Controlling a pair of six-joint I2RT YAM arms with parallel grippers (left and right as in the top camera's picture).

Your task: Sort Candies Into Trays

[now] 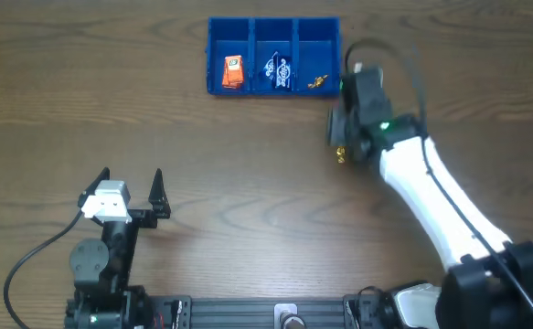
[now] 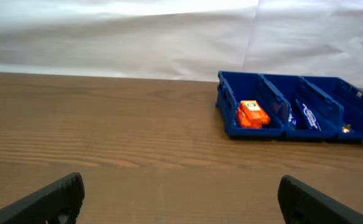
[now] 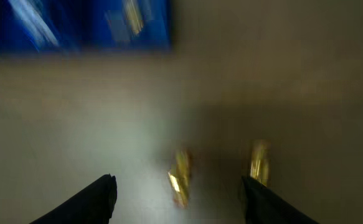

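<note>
Right gripper (image 3: 177,184), fingers partly open, hangs over two gold candies (image 3: 259,163) on the table (image 1: 202,183) near the blue tray's (image 1: 213,55) right corner; left gripper (image 1: 131,174) rests wide open near the front-left edge.

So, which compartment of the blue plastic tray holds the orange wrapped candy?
The leftmost compartment in the top view; the middle holds a blue-and-white wrapped candy, the rightmost a small gold candy.
</note>
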